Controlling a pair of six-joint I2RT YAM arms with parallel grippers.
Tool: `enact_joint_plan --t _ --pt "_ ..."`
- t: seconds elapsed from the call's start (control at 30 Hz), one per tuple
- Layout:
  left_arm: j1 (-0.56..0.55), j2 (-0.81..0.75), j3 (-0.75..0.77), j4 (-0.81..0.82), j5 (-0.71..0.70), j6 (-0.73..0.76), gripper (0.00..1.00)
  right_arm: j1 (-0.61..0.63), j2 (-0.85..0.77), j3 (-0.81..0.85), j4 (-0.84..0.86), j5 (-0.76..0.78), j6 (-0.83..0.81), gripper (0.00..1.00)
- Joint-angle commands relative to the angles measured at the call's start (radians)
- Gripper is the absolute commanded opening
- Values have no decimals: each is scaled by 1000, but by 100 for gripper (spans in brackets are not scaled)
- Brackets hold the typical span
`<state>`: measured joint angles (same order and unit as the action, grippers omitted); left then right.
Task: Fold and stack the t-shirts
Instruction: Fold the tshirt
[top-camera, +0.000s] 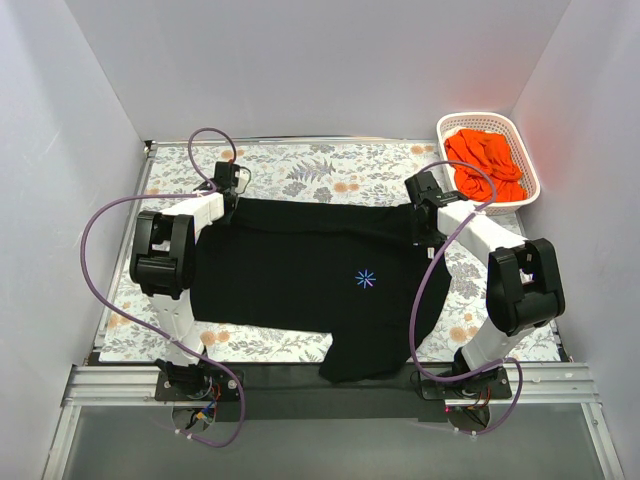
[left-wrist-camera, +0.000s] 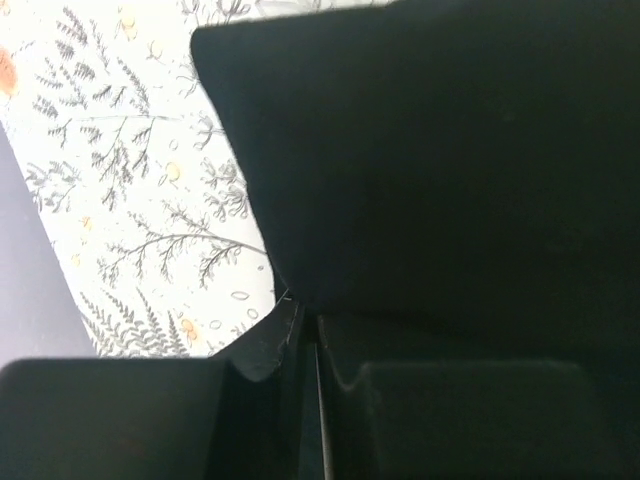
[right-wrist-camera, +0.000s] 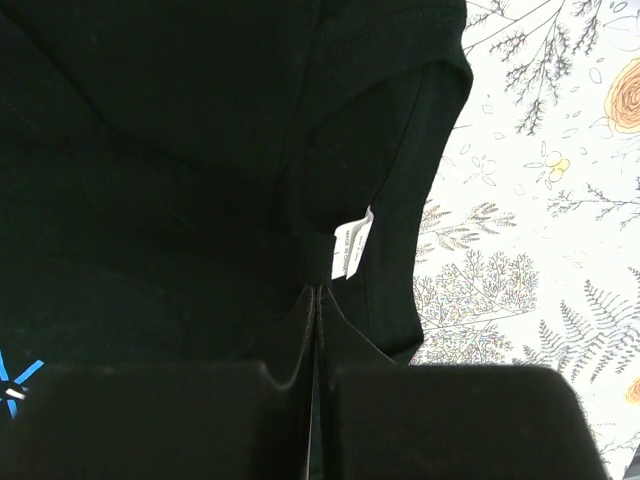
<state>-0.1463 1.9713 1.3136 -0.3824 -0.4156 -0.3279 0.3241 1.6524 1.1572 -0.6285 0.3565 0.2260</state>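
The black t-shirt (top-camera: 300, 270) lies spread across the floral table cover, its pale-blue starburst logo (top-camera: 366, 279) facing up. One part hangs over the near edge. My left gripper (top-camera: 228, 197) is slightly open at the shirt's far left edge; in the left wrist view (left-wrist-camera: 305, 322) the jaws have black cloth (left-wrist-camera: 430, 150) between them. My right gripper (top-camera: 425, 212) is shut on the far right edge; in the right wrist view (right-wrist-camera: 317, 292) the jaws close on the cloth (right-wrist-camera: 180, 150) just below a white label (right-wrist-camera: 351, 246). Orange t-shirts (top-camera: 487, 165) lie bunched in the basket.
The white lattice basket (top-camera: 487, 118) stands at the back right corner. The floral table cover (top-camera: 320, 170) shows behind the shirt and along its sides, and in the left wrist view (left-wrist-camera: 130, 200). White walls enclose the table on three sides.
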Motion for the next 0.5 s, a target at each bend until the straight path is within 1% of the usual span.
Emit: enact_joint_plan --t 0.0,0.03,0.13,0.17,0.2,0.23,0.27,0.3,0.37,0.4,0.47 --pt "4 -19 -5 19 -77 7 11 3 -14 -14 10 -8 6 1" --pt "4 -19 -2 7 -80 1 16 3 -19 -16 9 -13 7 1" --pt "4 -28 -1 -21 -88 -32 25 1 -45 -22 9 -27 10 2" --pt "4 -34 -2 -29 -92 -43 30 3 -54 -25 9 -33 10 5" --pt "4 -44 -4 -36 -98 -68 32 1 -69 -33 9 -36 4 11" --pt "4 -49 -5 -62 -107 -83 33 0 -77 -34 9 -37 3 12" --pt "4 -55 -7 -72 -107 -94 37 0 -85 -39 9 -43 3 15" --pt "4 -72 -17 -79 -109 -106 39 -2 -101 -47 7 -48 3 19" --pt "4 -97 -34 -93 -111 -123 44 -2 -120 -51 7 -62 13 22" --pt "4 -126 -42 -98 -117 -137 46 -3 -143 -54 6 -67 18 27" --pt "4 -156 -50 -119 -135 -164 48 -5 -170 -56 9 -77 29 32"
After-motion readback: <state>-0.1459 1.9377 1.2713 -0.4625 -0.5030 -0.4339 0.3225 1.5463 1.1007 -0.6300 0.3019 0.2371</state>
